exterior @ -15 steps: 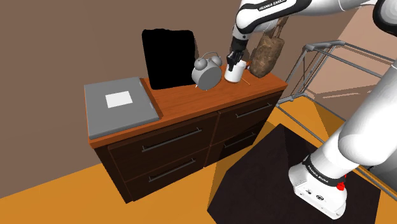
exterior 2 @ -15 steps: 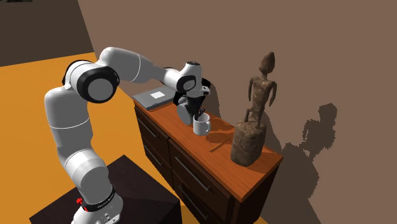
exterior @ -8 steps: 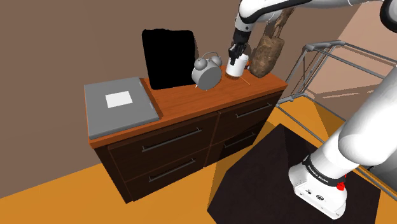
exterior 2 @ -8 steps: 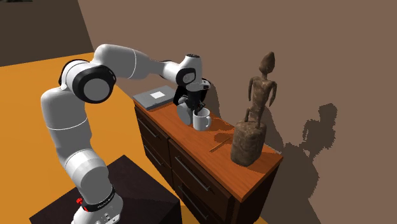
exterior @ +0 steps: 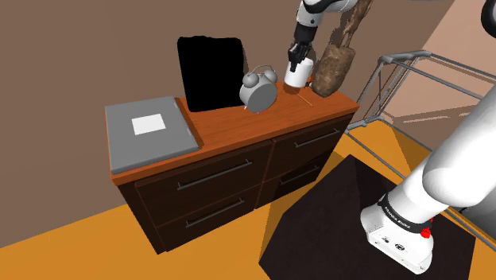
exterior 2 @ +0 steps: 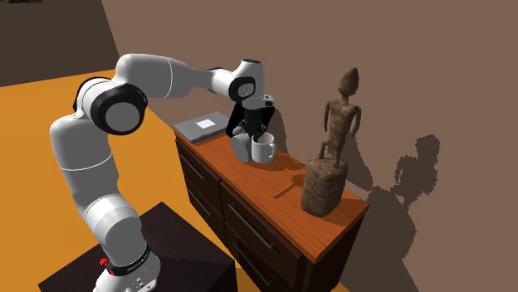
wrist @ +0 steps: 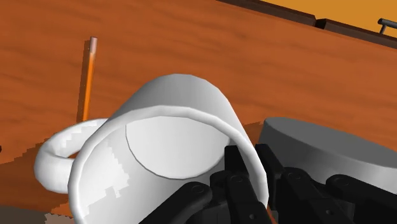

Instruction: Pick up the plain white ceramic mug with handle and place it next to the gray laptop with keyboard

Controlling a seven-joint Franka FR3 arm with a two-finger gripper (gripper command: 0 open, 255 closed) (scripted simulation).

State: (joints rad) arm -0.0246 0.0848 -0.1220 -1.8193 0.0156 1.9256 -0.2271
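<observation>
Claw [exterior: 296, 64] is clamped on the white mug [exterior: 298, 75]. In the wrist view you see one finger [wrist: 235, 168] inside the rim and the other outside the wall, roughly opposite the handle [wrist: 56, 159].

Sweep the shoulder view from left to right. The grey laptop [exterior: 151, 134] lies shut at the nine o'clock end of the desk [exterior: 238, 127]. A flat black shape [exterior: 208, 73] stands behind it, then an alarm clock [exterior: 258, 90]. The mug hangs at about two o'clock from the clock and seems just clear of the wood. A carved figure [exterior: 334, 64] stands close at its three o'clock. An orange pencil [wrist: 88, 79] lies on the desk beneath the mug.

Treat the mug as stiff, smooth and breakable. It is probably light, but a pinch on one wall lets it swing, and a glazed surface can slip. Your hold on the rim looks sound. From the mug the laptop sits at about eight o'clock, with the clock between them, so carry high enough to pass over it.
</observation>
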